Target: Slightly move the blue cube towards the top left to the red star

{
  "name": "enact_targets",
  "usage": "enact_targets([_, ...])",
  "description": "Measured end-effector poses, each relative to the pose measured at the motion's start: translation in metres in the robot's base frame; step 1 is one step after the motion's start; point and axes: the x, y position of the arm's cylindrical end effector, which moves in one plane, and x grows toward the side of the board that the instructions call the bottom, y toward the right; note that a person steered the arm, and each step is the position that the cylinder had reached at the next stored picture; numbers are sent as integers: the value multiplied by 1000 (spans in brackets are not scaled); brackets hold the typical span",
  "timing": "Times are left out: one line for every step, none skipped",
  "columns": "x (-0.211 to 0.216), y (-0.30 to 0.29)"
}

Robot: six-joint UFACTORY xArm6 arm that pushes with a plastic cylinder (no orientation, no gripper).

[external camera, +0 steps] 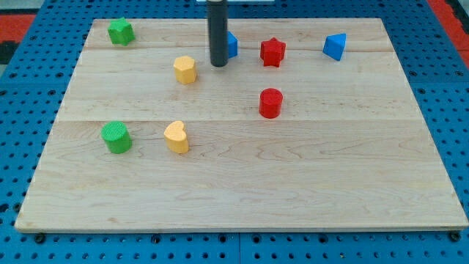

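Tip (218, 64) touching blue cube's (231, 45) left

A pale wooden board (242, 183) of joined planks lies on a blue pegboard surface (29, 95) dotted with rows of holes; a red patch (448, 9) shows at the view's top right

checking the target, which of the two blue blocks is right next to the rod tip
The blue cube, partly hidden behind my tip, left of the red star. The other blue block sits far toward the view's right.
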Motion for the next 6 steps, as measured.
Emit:
enact_targets([-17,-18])
enact_targets([-43,-6])
enact_targets([-60,-1])
enact_targets([-27,-10])
enact_targets([1,-7])
enact_targets([-5,1])
